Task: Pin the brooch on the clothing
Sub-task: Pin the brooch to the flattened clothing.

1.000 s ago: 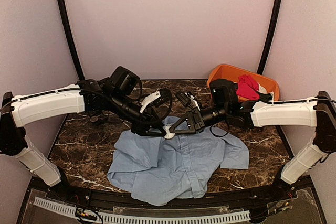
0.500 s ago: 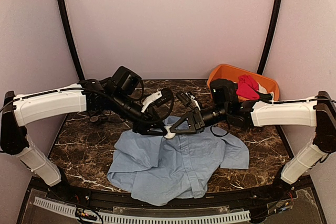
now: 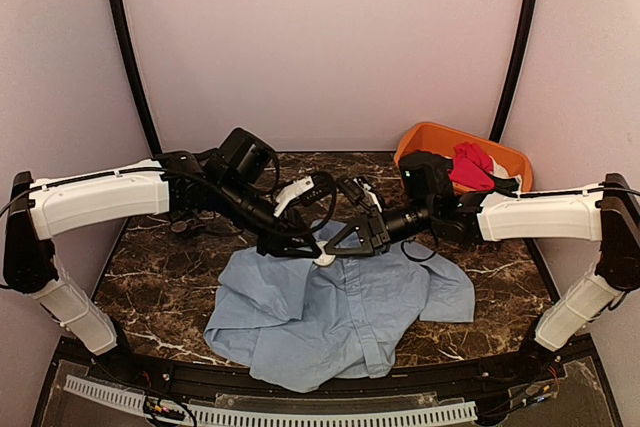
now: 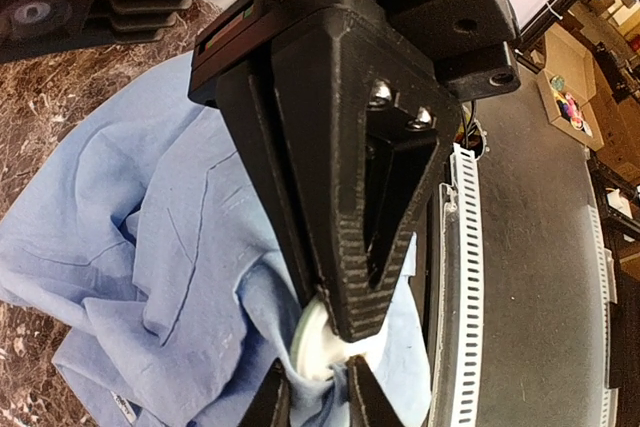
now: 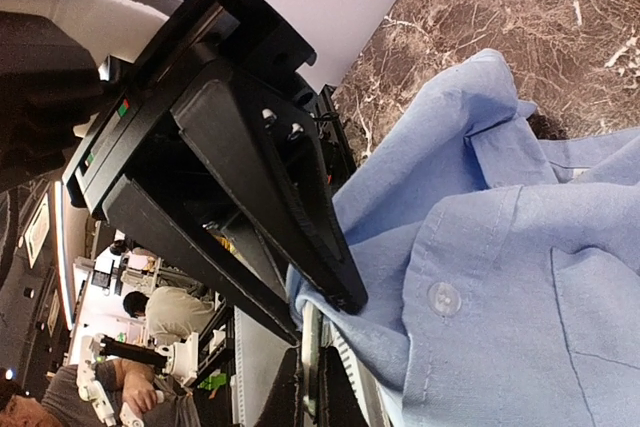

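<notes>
The brooch shows as a pale round disc, pushed into a raised fold of the shirt near its collar, at the far edge of the cloth. In the left wrist view the right gripper comes in from above. Its jaws are closed together and pinch the upper edge of the disc. The left gripper meets it from the other side with narrow jaws, one finger at each side of the disc and the bunched cloth. If they press it I cannot tell, because the view is very close. A white button sits just beside the fold. The rest of the shirt lies crumpled on the marble table. An orange bin with a red cloth stands at the far right corner, well apart.
</notes>
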